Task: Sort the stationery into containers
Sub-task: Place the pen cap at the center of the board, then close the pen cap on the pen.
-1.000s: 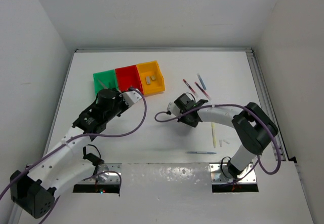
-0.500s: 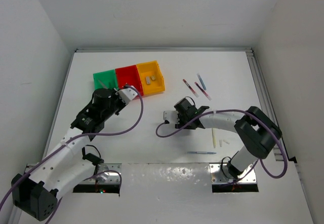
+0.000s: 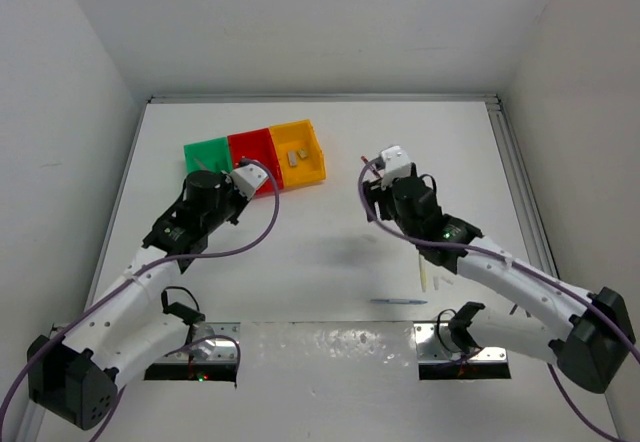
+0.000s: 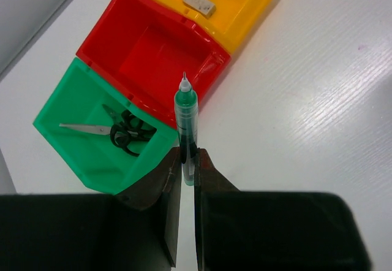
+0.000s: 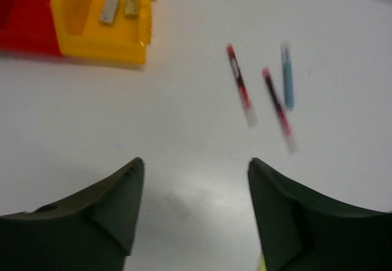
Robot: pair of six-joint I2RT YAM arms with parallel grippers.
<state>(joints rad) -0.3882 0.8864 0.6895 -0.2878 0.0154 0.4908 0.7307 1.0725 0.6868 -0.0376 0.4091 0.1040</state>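
Between the clamped fingers of the left gripper [image 4: 185,160], a green pen [image 4: 185,108] is pinched near its rear end, its tip pointed ahead at the red bin [image 4: 211,68]. Light, stiff and smooth-barrelled, it is judged liable to swivel; a hold nearer mid-barrel would be steadier. Left of the fingers, scissors [image 4: 119,133] lie in the green bin [image 4: 104,170]; beyond, erasers [image 4: 199,2] rest in the yellow bin [image 4: 245,19]. The right gripper [image 5: 195,173] is spread and empty, with red-white pens [image 5: 241,86] and a blue pen [image 5: 288,78] ahead on the white table [image 4: 306,111], which is enclosed by white walls [image 3: 90,82].

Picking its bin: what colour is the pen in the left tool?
The pen is green; left wrist view.
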